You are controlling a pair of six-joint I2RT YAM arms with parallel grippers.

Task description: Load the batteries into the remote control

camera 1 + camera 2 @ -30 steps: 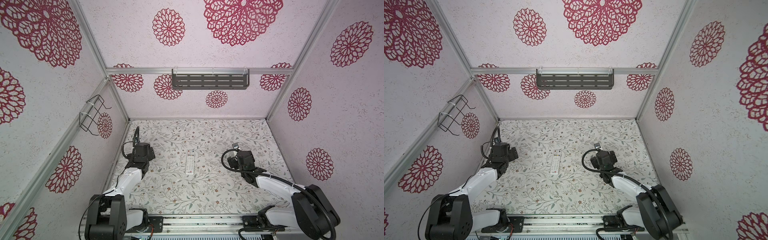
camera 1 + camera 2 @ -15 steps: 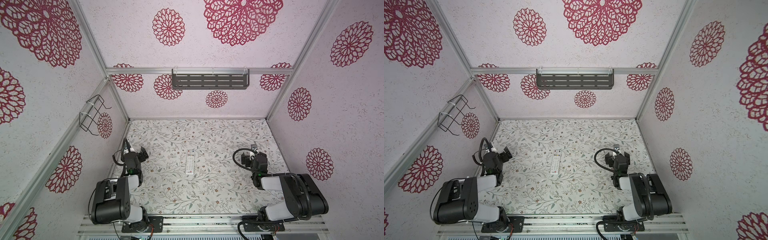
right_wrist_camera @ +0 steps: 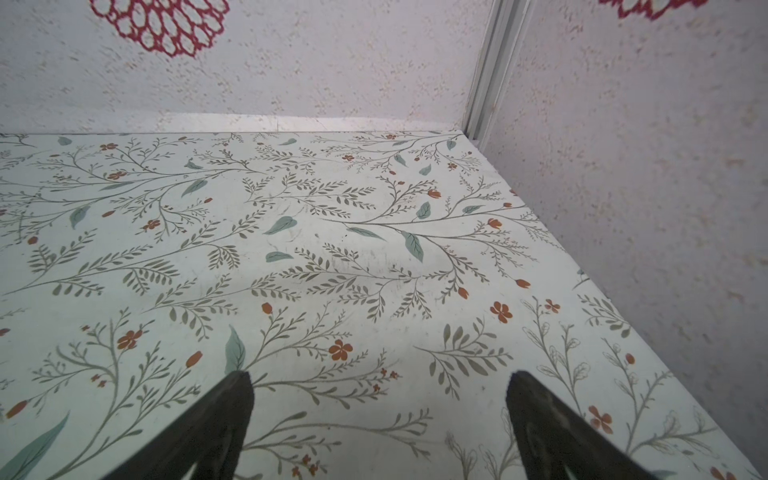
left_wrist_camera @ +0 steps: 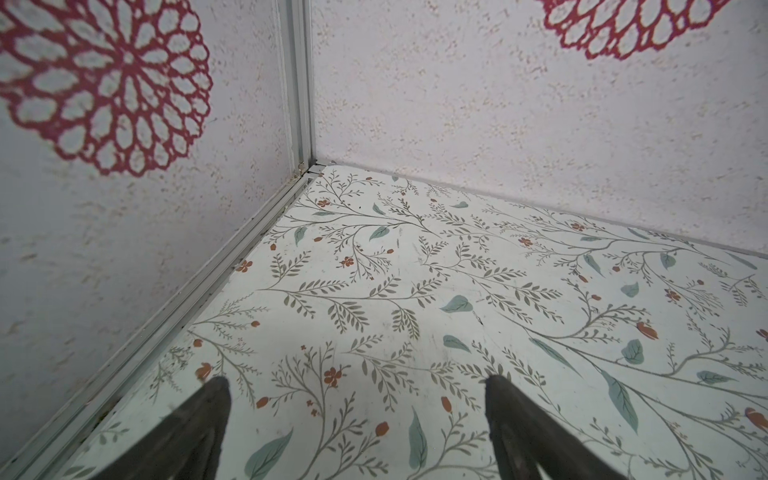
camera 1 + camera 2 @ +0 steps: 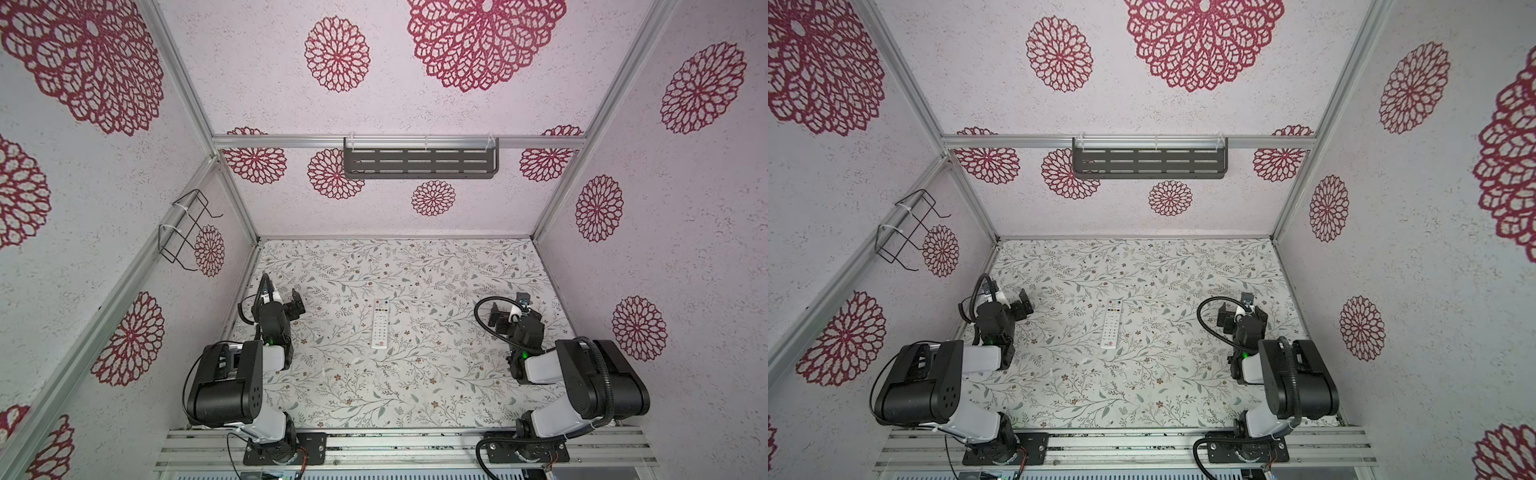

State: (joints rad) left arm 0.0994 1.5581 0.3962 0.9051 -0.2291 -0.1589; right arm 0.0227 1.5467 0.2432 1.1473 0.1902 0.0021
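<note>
Locating the remote control (image 5: 381,323), you find it buttons-up at the tabletop (image 5: 415,395) centre, long axis running front to back; left fingers (image 4: 195,432), slightly nearer, and right fingers (image 3: 220,424) both gape wide, empty

Smooth matt tabletop (image 5: 415,382), rough walls (image 5: 665,257)

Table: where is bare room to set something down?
Bare: the far strip between the remote control and the back wall, and the near stretch from it to the front rail. Crowded: both side edges, around the open left end effector and right end effector.
</note>
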